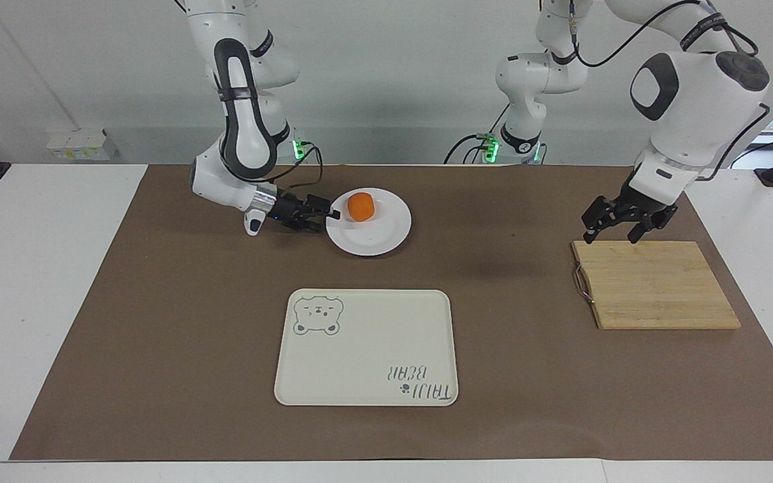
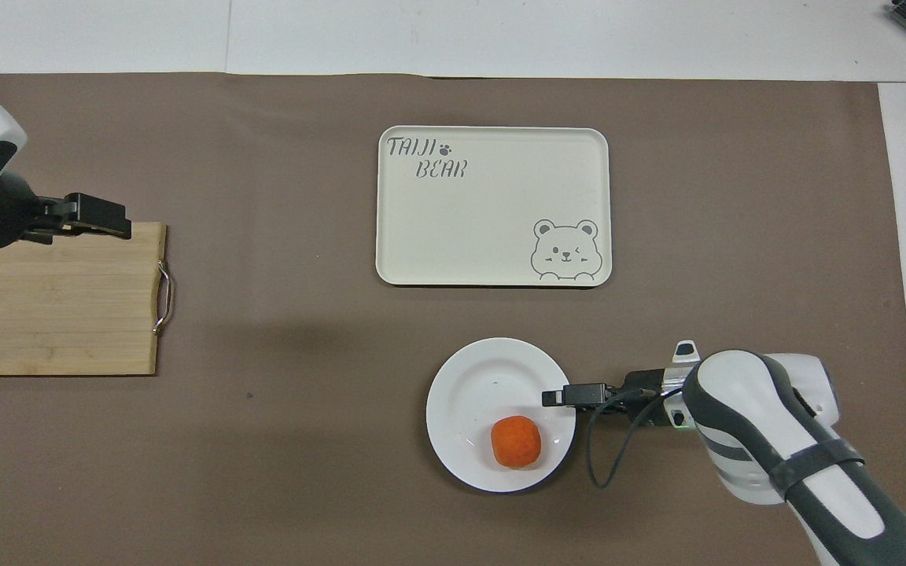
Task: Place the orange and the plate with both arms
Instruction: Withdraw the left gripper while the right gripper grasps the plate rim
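White china is holding the fruit: the orange [image 1: 361, 206] is sitting on the plate [image 1: 376, 238], on the part of the dish nearest the robots, and the plate is resting on the brown mat [image 1: 158, 322] covering the bench [image 1: 37, 282]. The right hand [image 1: 328, 215] is lying low and level at the plate's rim, on the side toward the right arm's end of the bench; its fingers are parted, but whether they are touching the rim cannot be told. The left hand [image 1: 613, 233] is hanging with fingers spread and gripping nothing, over the edge of the wooden cutting board [image 1: 655, 285] farthest from the robots, toward the left arm's end of the bench, well apart from the plate. The cream tray [image 1: 366, 349] with a bear drawing is lying farther from the robots than the plate.
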You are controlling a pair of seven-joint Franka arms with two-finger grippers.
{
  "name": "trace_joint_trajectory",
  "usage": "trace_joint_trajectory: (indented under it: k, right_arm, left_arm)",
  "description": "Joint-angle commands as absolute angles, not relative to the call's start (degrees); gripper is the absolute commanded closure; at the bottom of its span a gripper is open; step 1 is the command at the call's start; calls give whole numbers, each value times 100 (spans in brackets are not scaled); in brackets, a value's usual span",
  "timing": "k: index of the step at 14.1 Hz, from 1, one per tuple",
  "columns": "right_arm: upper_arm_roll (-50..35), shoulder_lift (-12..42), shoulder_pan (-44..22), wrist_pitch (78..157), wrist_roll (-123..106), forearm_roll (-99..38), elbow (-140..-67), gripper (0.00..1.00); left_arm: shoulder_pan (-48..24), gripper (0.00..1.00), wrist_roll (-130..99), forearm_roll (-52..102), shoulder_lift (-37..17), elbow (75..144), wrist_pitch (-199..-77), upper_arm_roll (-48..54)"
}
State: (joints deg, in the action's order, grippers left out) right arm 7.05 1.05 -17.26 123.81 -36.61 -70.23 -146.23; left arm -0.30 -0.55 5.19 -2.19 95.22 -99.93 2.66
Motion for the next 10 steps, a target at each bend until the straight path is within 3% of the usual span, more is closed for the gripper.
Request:
trace_joint_trajectory:
  k: [1,2,3,10]
  right_arm:
    - [721,97,-1696,12445,-3858,-7225,-14704,68]
    - [721,97,-1696,12454,-3806,-7225,-14704,93]
    - [721,97,-1696,12454,-3736,-7225,-14704,100]
    - [721,220,-1705,12428,-4165,-7216,-14511,100]
  left_arm:
    - [18,0,35,326,-237,9045,-9205,325]
    - [9,0,26,221,-272,8818,-8889,360]
    - [17,0,9,220,-246,8746,-8860,386]
    - [44,0,26,36,-79,8983,-8745,343]
